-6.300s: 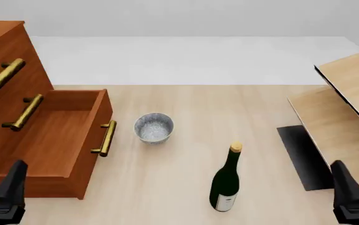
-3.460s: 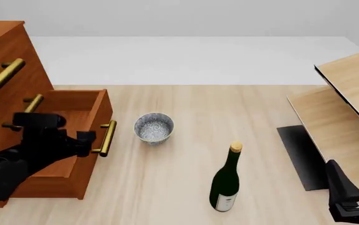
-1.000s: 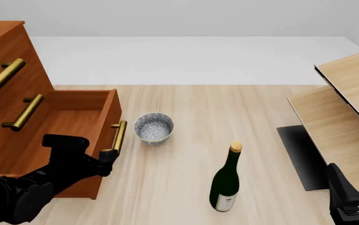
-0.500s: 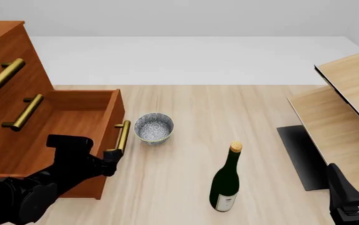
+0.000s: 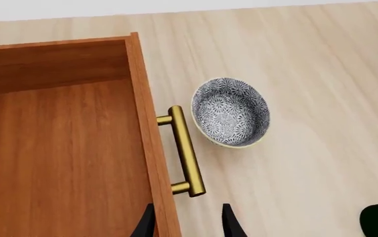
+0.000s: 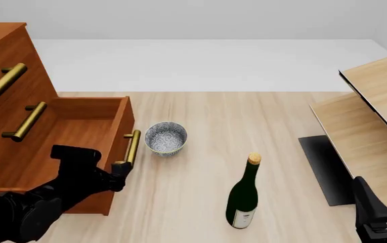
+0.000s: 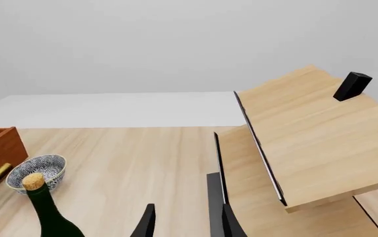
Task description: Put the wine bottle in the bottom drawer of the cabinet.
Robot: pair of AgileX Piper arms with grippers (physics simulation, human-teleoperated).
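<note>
The wine bottle (image 6: 244,197) stands upright on the table right of centre; its cork and neck also show in the right wrist view as the wine bottle (image 7: 47,212). The cabinet (image 6: 4,55) stands at the left. Its bottom drawer (image 6: 51,142) is pulled out and holds nothing that I can see. My left gripper (image 6: 119,169) is open at the near end of the drawer's brass handle (image 5: 185,150). Its fingertips (image 5: 228,222) stop just short of the bar. My right gripper (image 6: 382,190) is open, low at the right, apart from the bottle.
A grey speckled bowl (image 6: 165,137) stands just right of the drawer handle, behind and left of the bottle. Pale wood panels (image 6: 375,116) and a dark mat (image 6: 325,167) fill the right side. Two closed upper drawer fronts carry brass handles (image 6: 25,121).
Over the last second the bottom drawer stayed where it was with my left gripper at its handle. The bottle, bowl and right arm have not moved.
</note>
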